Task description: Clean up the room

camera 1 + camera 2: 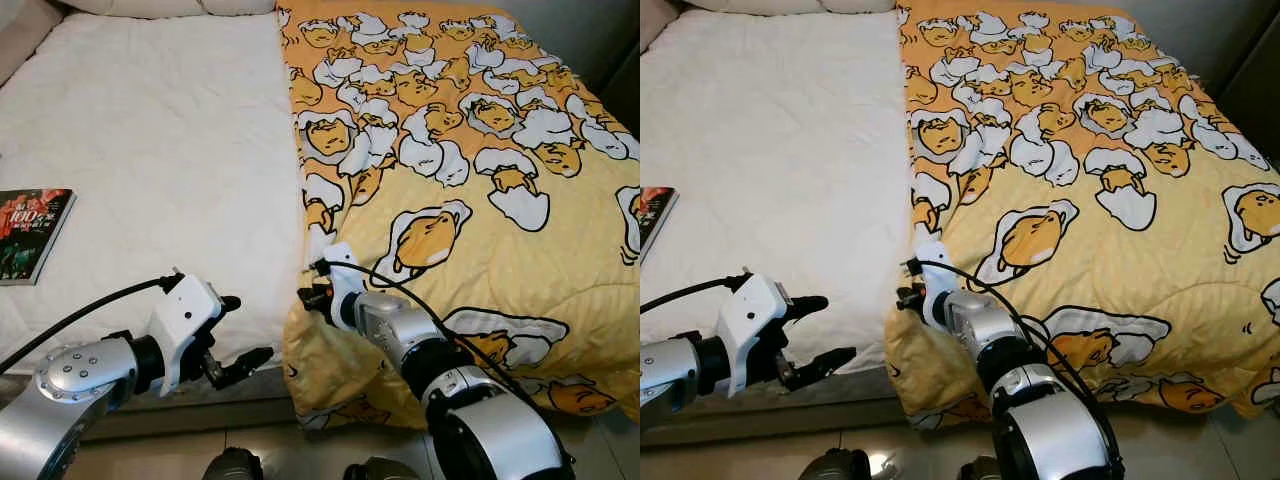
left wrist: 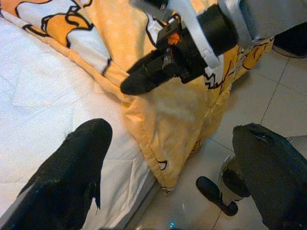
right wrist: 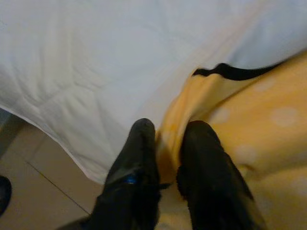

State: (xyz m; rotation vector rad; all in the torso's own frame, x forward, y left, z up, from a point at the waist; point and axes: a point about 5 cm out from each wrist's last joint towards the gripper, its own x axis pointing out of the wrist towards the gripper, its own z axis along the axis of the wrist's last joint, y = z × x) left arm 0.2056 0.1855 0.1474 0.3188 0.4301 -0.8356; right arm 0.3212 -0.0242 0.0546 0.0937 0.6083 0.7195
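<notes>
here the right pincer [image 3: 168, 158] pinches the yellow blanket [image 1: 480, 250] edge, left pincer [image 1: 238, 335] spread; book [image 1: 30, 232] reads "100".

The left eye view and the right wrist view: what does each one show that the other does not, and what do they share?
The left eye view alone has the book lying on the white mattress, the left tool open near the bed's edge, and the egg cartoon prints across the yellow blanket. The right wrist view alone shows, close up, the right tool with its fingers pinched on the blanket's edge fold. Both show the white mattress, the yellow blanket, the right tool at the blanket's edge, and some tiled floor.
</notes>
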